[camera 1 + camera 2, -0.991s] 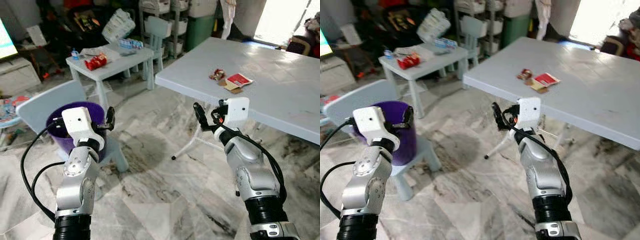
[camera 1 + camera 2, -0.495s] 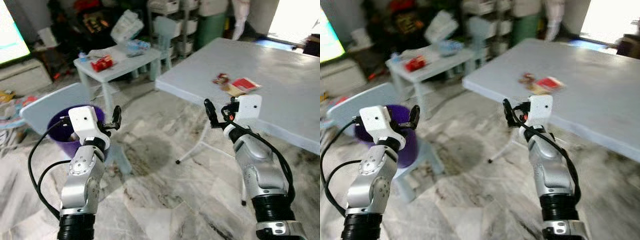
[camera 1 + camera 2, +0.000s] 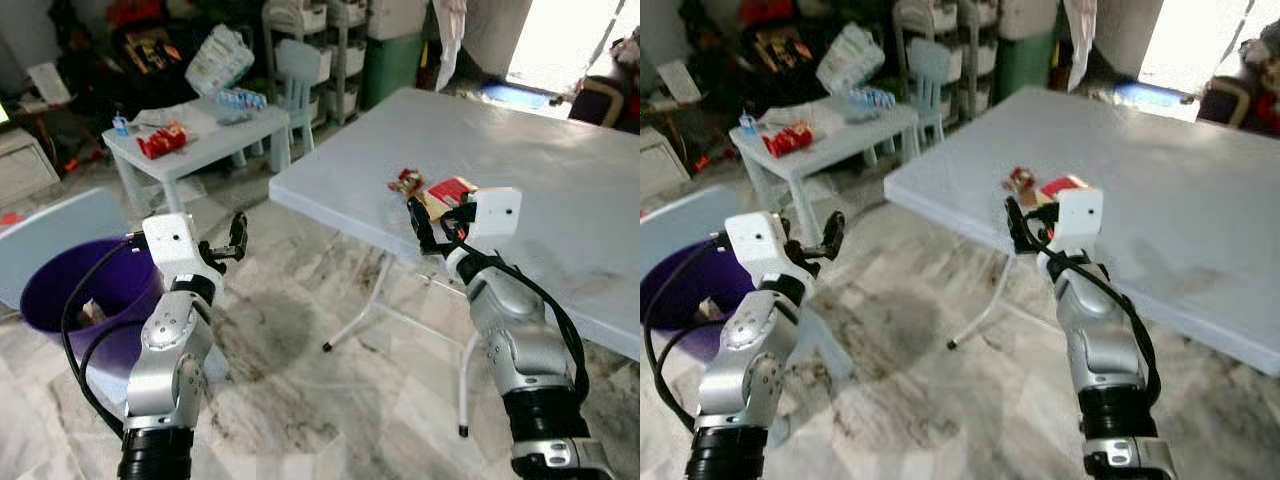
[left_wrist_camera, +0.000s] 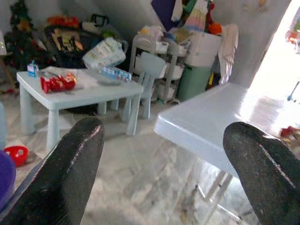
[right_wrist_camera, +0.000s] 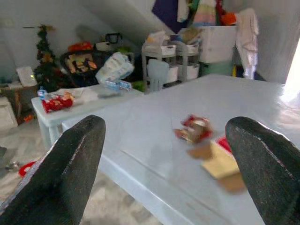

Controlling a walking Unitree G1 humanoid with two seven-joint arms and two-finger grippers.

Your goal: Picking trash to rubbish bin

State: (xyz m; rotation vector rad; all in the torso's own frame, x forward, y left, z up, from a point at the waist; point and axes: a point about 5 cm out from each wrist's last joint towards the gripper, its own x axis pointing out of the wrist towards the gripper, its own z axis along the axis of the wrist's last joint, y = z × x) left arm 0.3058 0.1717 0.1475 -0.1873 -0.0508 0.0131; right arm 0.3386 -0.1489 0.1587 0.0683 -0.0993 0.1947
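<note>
Landmark: large pale grey folding table [image 3: 560, 170]; all places below are given from it.
Left gripper [image 3: 237, 235]: nearest the camera, raised over the marble floor [image 3: 330, 400], well clear of the table's near corner; fingers spread wide, holding nothing.
Round purple plastic rubbish bin [image 3: 75, 295]: on the seat of a small pale blue chair off the table's left side, beside and below the left arm; some scraps lie inside.
Right gripper [image 3: 422, 225]: at the table's near edge, just short of the trash; fingers parted, empty.
Trash [image 5: 206, 147]: a crumpled red wrapper [image 5: 194, 129], a flat brown cardboard piece [image 5: 220, 161] and a flat red packet [image 3: 452, 189], lying close together on the tabletop near its front corner.
Deciding relation: the trash lies straight ahead of the right gripper, just beyond its fingertips; the right arm is plainly nearer, the left well apart. The long axis of the cardboard cannot be told surely.
Small pale blue table [image 3: 190, 135]: far beyond the left corner, bearing a red packet and papers.
</note>
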